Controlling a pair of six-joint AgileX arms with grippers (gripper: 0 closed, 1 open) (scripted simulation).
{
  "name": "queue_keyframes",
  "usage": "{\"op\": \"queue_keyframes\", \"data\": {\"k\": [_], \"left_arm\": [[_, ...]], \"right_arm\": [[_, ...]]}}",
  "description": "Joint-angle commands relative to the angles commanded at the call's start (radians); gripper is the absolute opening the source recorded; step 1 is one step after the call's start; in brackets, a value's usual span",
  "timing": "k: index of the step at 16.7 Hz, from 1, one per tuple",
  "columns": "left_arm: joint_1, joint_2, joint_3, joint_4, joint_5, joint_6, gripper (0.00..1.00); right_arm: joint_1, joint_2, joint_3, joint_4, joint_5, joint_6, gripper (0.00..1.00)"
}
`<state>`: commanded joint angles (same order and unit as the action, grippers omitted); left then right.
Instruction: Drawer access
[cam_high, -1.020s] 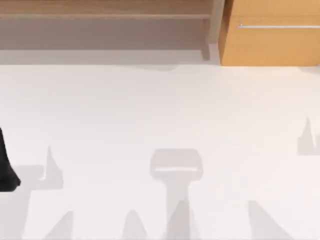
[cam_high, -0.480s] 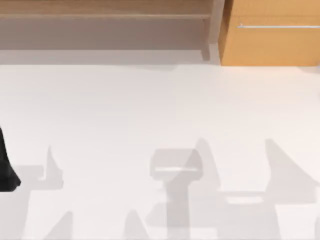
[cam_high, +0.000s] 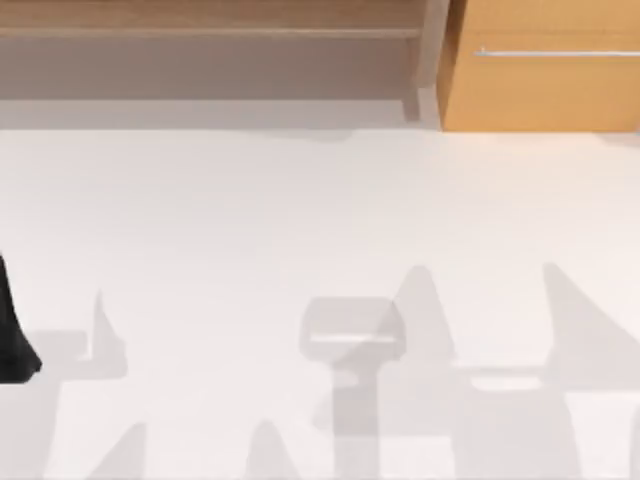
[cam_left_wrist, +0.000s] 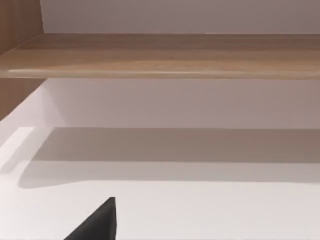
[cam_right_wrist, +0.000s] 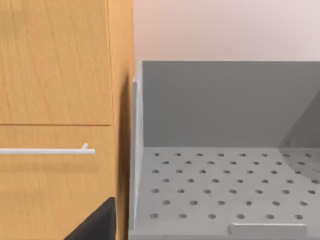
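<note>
The drawer (cam_high: 545, 65) is found at the far edge of the table, toward the right side in the top view, its light orange-tan front closed flush and crossed by a thin silver bar handle (cam_high: 555, 52). Just beside it to the left, a wider brown shelf unit (cam_high: 210, 40) runs along the same far edge; a narrow gap is seen between the two.

The white table (cam_high: 300, 210) in front of both is bare and broad, so open room is offered from the near edge up to the drawer front — only grey shadows of the arms are cast on it, toward the near centre and near right.

The left arm (cam_high: 12, 330) is seen as a dark shape at the left edge of the top view, parked well apart from the drawer. In the left wrist view, a black finger tip (cam_left_wrist: 97, 222) is shown low over the table, facing the shelf's lower board (cam_left_wrist: 165, 57); how the left fingers stand cannot be told.

In the right wrist view, the drawer front (cam_right_wrist: 55, 125) is faced closely, with the end of the handle (cam_right_wrist: 50, 150) visible. Touching or just beside the drawer's side, a grey perforated bin (cam_right_wrist: 225, 190) is seen. A black finger tip (cam_right_wrist: 97, 222) is shown before the drawer front, below the handle — whether the right fingers are spread or pressed together cannot be told.
</note>
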<state>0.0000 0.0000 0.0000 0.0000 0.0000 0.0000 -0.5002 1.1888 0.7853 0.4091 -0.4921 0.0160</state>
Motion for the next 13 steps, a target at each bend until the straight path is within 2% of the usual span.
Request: {"op": "queue_keyframes", "data": {"k": [2,5,13], "left_arm": [[0.0,0.0,0.0,0.0,0.0,0.0,1.0],[0.0,0.0,0.0,0.0,0.0,0.0,1.0],[0.0,0.0,0.0,0.0,0.0,0.0,1.0]], "right_arm": [[0.015,0.027,0.01,0.024,0.011,-0.032,1.0],[0.067,0.134,0.038,0.107,0.06,-0.158,1.0],[0.309,0.575,0.125,0.464,0.331,-0.789,1.0]]}}
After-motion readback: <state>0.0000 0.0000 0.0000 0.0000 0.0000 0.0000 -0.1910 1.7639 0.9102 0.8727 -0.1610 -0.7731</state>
